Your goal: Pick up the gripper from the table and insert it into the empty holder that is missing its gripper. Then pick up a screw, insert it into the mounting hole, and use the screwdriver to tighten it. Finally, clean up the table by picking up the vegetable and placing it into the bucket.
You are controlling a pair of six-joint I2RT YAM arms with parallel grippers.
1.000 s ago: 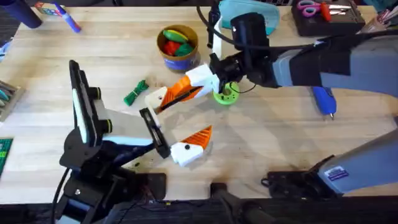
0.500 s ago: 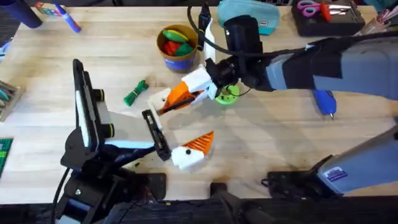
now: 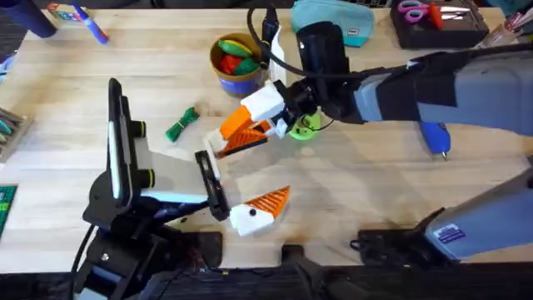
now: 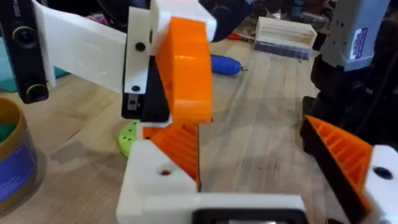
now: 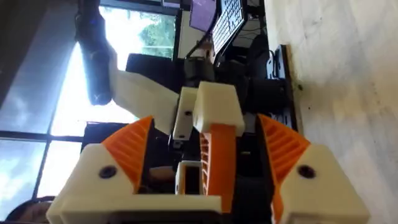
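Right gripper (image 3: 268, 117) open and empty; left gripper (image 3: 241, 212) spread wide; no legible writing.

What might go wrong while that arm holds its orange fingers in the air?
1. The gripper hangs above the table, pinched between the right fingers; a loose hold may let it slip and drop.
2. The bucket stands close behind it, so a careless swing might knock it over.

right end effector (image 3: 268, 125) shifted left, left arm's holder (image 3: 208, 179) nudged right
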